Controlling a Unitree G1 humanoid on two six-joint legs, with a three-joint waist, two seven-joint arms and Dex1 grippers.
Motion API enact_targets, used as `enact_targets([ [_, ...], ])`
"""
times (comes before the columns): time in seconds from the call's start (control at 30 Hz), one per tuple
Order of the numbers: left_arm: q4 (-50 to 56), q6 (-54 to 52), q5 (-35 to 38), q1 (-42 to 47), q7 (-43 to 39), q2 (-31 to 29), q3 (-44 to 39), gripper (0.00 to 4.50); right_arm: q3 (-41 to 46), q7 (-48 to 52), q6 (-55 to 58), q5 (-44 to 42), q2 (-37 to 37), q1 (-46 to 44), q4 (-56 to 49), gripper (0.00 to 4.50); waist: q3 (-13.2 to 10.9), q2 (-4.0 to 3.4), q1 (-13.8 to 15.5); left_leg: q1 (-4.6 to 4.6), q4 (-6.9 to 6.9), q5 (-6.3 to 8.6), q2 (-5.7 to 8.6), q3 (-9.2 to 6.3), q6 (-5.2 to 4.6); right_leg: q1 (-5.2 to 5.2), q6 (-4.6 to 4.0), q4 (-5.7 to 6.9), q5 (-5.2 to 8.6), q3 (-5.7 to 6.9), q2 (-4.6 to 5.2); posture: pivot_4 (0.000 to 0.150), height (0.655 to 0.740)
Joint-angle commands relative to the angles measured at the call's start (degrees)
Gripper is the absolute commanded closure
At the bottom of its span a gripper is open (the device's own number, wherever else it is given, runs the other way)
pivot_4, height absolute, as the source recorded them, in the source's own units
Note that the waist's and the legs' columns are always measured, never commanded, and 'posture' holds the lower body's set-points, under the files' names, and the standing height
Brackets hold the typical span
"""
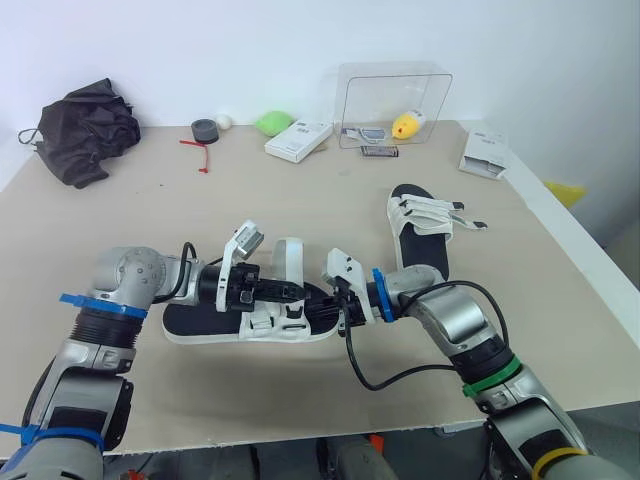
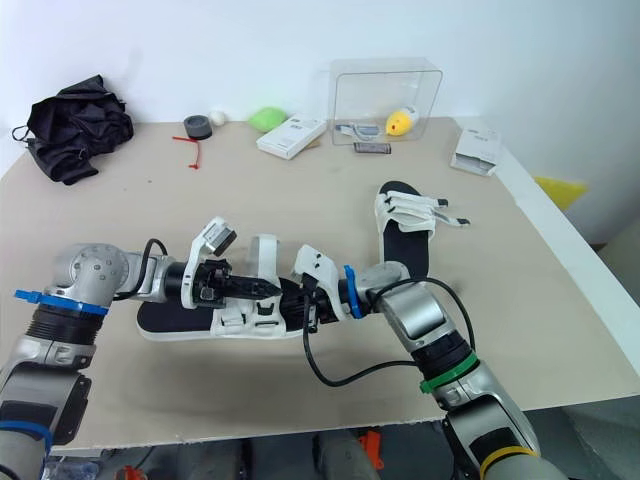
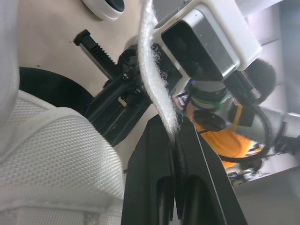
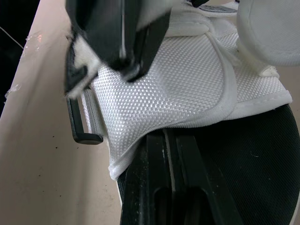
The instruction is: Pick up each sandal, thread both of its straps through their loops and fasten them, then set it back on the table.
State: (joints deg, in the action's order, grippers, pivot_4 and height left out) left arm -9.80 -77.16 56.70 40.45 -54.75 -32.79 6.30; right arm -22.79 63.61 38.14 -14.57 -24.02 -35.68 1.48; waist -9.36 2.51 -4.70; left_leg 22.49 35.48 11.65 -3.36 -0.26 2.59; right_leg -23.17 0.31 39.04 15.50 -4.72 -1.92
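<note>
From the head, the near sandal (image 1: 195, 322) lies toward the front of the tabletop (image 1: 300, 200) with the left hand (image 1: 290, 290) and right hand (image 1: 340, 300) meeting over it; the other sandal (image 1: 420, 235) lies behind, to the right. The left wrist camera shows that hand pinching a white strap (image 3: 157, 89) (its fuzzy side showing) between closed fingers (image 3: 150, 159). The right wrist camera shows that hand clamped on the edge of the sandal's white mesh flap (image 4: 187, 79).

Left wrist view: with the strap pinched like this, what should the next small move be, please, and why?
Probably feed the strap toward the black loop: the left gripper has its jaws shut on the strap; the right gripper clamps the sandal's white upper beside that loop.
</note>
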Motion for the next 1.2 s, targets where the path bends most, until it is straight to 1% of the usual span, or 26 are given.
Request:
enact_targets([
  [0.03,2.89,7.34,-6.30,-2.62,-1.34,-0.31,2.97,4.48,-2.72,-1.79,2.01,2.59,-0.45,2.06,3.19,4.50,0.03,-0.05,0.05,-0.02,0.00,-0.01,0.02,0.01,0.01,0.01,0.00,0.00,0.00,-0.01,0.02,0.150,0.7400],
  [0.23,8.50,8.93,-7.09,-5.12,-4.90,-0.98,3.56,4.48,-2.70,-1.81,1.90,2.55,-0.32,2.03,3.37,4.50,0.05,-0.08,0.05,-0.03,0.00,-0.05,0.04,0.04,0.07,0.02,0.04,0.00,-0.02,-0.04,0.04,0.150,0.7400],
  [0.5,6.54,0.61,-2.44,-2.69,-3.94,0.89,-2.11,4.48,-2.68,-1.83,1.90,2.57,-0.02,1.77,3.76,4.50,0.04,-0.08,0.01,-0.02,0.00,-0.05,0.03,0.03,0.07,0.00,0.04,0.00,-0.02,-0.03,0.02,0.150,0.7400],
  [0.67,9.50,2.79,-5.47,-5.33,-6.10,-1.67,1.04,4.48,-2.58,-1.91,1.84,2.58,0.04,1.89,3.74,4.50,0.04,-0.08,-0.07,-0.02,-0.01,-0.05,0.01,0.01,0.07,-0.01,0.04,0.00,-0.02,-0.02,0.00,0.150,0.7400],
  [0.77,10.51,5.26,-7.06,-6.41,-5.94,-1.60,1.93,4.48,-2.49,-2.00,1.85,2.56,-0.03,2.13,3.57,4.50,0.04,-0.08,-0.08,-0.02,-0.03,-0.05,0.01,0.01,0.07,-0.01,0.03,0.00,-0.01,-0.03,0.00,0.150,0.7400],
  [0.93,7.94,8.30,-9.36,-5.41,-2.66,1.75,0.45,4.48,-2.48,-2.02,1.73,2.67,0.06,2.09,3.75,4.50,0.09,-0.12,0.08,-0.03,0.00,-0.05,0.06,0.02,0.06,0.03,0.05,0.00,-0.02,-0.03,0.06,0.150,0.7400],
  [1.07,3.01,2.92,-5.39,-2.96,1.94,6.20,-6.77,4.48,-2.42,-2.10,1.96,2.55,0.16,2.16,3.54,4.50,0.10,-0.11,0.14,-0.04,0.06,-0.09,0.13,0.00,0.00,0.06,0.14,0.00,-0.08,-0.03,0.10,0.150,0.7400],
  [1.13,2.19,1.63,-4.96,-2.62,3.06,6.88,-8.17,4.48,-2.44,-2.18,2.03,2.51,0.17,2.28,3.45,4.50,0.10,-0.12,0.10,-0.04,0.06,-0.10,0.17,-0.02,-0.01,0.06,0.17,0.00,-0.10,-0.06,0.09,0.150,0.7400],
  [1.2,3.63,1.47,-5.60,-3.82,2.07,5.67,-6.91,4.48,-2.46,-2.23,2.13,2.45,0.14,2.46,3.23,4.50,0.10,-0.12,0.06,-0.04,0.06,-0.10,0.17,-0.03,-0.01,0.06,0.17,0.00,-0.10,-0.06,0.08,0.150,0.7400],
])
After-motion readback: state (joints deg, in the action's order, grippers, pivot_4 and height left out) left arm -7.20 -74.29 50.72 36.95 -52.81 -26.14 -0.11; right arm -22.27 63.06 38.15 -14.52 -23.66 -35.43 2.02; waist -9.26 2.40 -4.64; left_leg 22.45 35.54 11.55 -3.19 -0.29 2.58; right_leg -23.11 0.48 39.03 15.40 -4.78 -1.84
